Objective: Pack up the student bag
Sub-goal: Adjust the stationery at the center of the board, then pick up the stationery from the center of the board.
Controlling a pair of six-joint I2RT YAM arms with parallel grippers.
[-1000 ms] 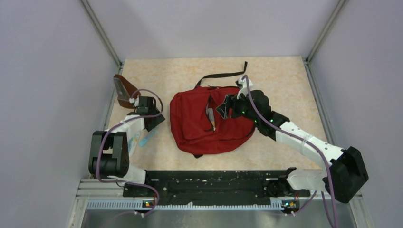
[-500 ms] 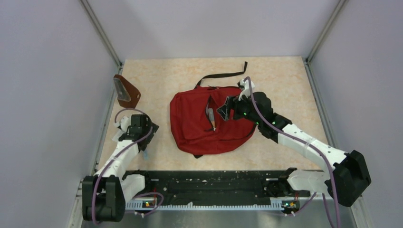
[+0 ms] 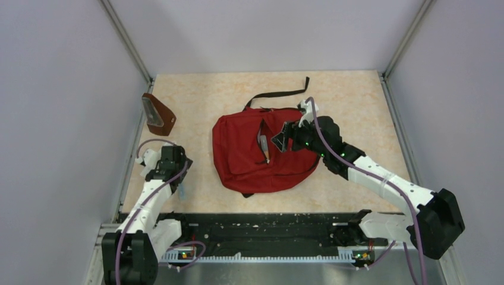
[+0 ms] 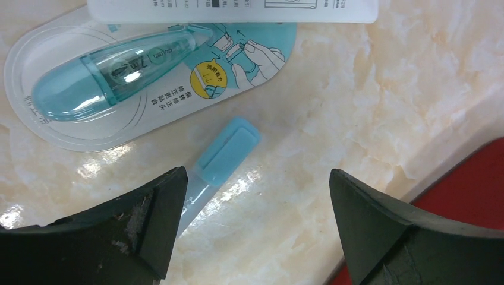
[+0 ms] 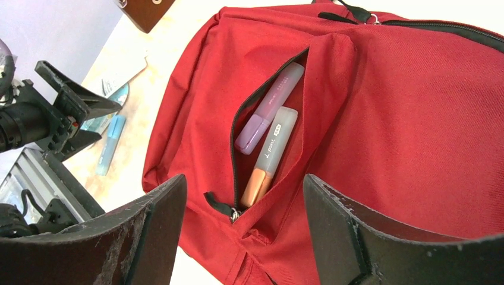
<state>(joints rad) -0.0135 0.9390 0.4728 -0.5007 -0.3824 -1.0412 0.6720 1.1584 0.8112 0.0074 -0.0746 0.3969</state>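
Note:
The student bag (image 3: pixel 261 160), dark red, lies flat mid-table with its front pocket unzipped. A purple highlighter (image 5: pixel 268 107) and an orange-capped highlighter (image 5: pixel 268 157) lie in the pocket. My right gripper (image 5: pixel 243 181) hovers open over the pocket's lower end, above the bag's right side (image 3: pixel 284 138), holding nothing. My left gripper (image 4: pixel 255 178) is open low over the bare table left of the bag (image 3: pixel 178 175). A light-blue pen (image 4: pixel 229 148) lies between its open fingers. A teal correction tape in its blister pack (image 4: pixel 131 77) lies further out.
A brown wedge-shaped pouch (image 3: pixel 157 114) stands at the back left by the wall. The bag's black strap (image 3: pixel 279 94) trails toward the back. Grey walls close in left and right, and a black rail (image 3: pixel 267 228) runs along the near edge.
My left gripper has left the spot between the brown pouch and the bag, drawn back toward the near left and opened wide over the blue pen. The pouch stays at the back left. The right arm barely moved.

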